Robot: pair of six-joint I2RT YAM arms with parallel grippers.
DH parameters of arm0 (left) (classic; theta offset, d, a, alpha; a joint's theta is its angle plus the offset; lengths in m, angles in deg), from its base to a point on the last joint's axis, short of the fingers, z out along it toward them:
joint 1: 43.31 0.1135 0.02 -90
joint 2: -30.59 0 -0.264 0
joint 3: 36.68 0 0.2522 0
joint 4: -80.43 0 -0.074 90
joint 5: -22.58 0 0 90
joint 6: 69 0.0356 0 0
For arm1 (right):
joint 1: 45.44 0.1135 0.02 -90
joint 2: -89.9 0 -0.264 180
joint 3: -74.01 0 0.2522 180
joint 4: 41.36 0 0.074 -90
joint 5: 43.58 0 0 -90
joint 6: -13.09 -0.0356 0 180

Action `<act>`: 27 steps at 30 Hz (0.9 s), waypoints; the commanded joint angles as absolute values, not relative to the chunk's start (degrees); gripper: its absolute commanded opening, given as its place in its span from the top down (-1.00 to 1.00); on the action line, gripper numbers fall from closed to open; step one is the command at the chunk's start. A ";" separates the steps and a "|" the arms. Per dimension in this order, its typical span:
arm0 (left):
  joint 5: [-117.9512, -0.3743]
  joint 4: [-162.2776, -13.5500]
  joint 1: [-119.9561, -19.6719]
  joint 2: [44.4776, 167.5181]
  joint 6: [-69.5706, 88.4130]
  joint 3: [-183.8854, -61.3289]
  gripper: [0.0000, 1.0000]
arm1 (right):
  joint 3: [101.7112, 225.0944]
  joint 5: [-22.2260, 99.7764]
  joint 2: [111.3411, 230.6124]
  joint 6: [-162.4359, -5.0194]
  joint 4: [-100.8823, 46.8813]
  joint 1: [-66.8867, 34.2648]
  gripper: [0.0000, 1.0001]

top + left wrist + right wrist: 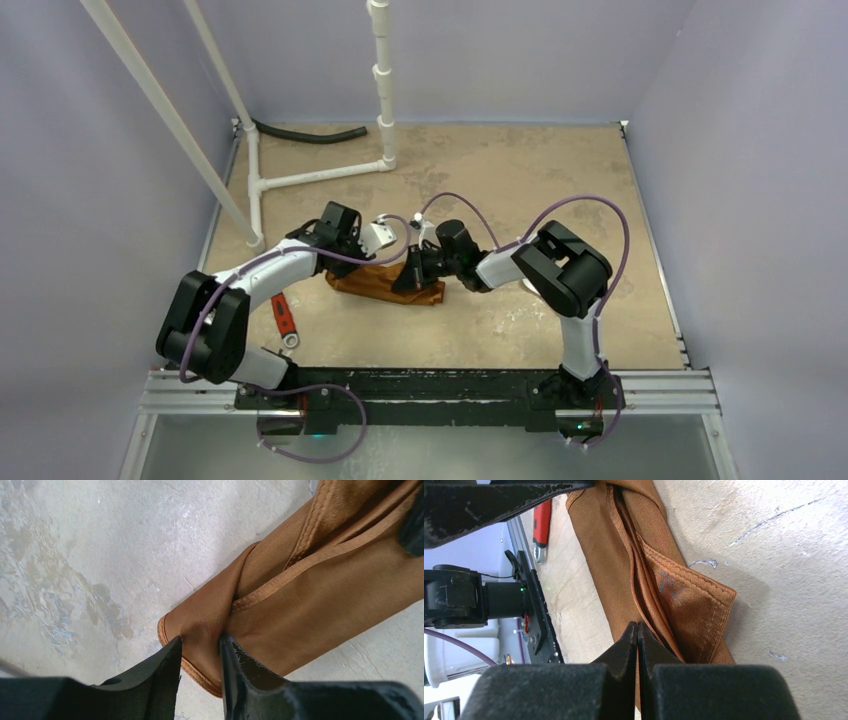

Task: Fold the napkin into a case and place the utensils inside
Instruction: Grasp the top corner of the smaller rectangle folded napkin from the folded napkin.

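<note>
The rust-orange napkin (380, 286) lies mid-table, folded into a long narrow case. In the left wrist view, my left gripper (200, 650) pinches a bunched fold at the rounded left end of the cloth (325, 595). In the top view it sits at that end (347, 270). My right gripper (637, 627) is shut flat on a thin layer at the other end of the cloth (689, 605), over the right end in the top view (415, 270). A faint bluish mark (666, 584) shows on the cloth. No spoon or grey-blue utensil is in view.
A red-handled tool (285, 318) lies near the left arm, in front of the cloth; it also shows in the right wrist view (542, 520). A white pipe frame (300, 180) and a black hose (310, 135) stand at the back left. Walls close in on both sides.
</note>
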State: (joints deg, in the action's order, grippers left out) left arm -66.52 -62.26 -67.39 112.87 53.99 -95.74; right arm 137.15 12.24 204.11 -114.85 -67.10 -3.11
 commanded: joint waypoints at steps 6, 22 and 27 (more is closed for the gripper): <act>-69.58 -65.97 -68.73 114.75 52.68 -94.71 0.88 | 134.52 16.80 204.10 -113.19 -60.40 -3.60 1.00; -71.72 -62.52 -74.44 110.64 56.05 -94.15 1.00 | 135.24 18.21 203.56 -114.00 -58.48 -3.60 1.00; -71.81 -62.80 -74.54 111.56 56.60 -92.20 1.00 | 135.29 18.20 203.08 -114.22 -58.30 -3.60 1.00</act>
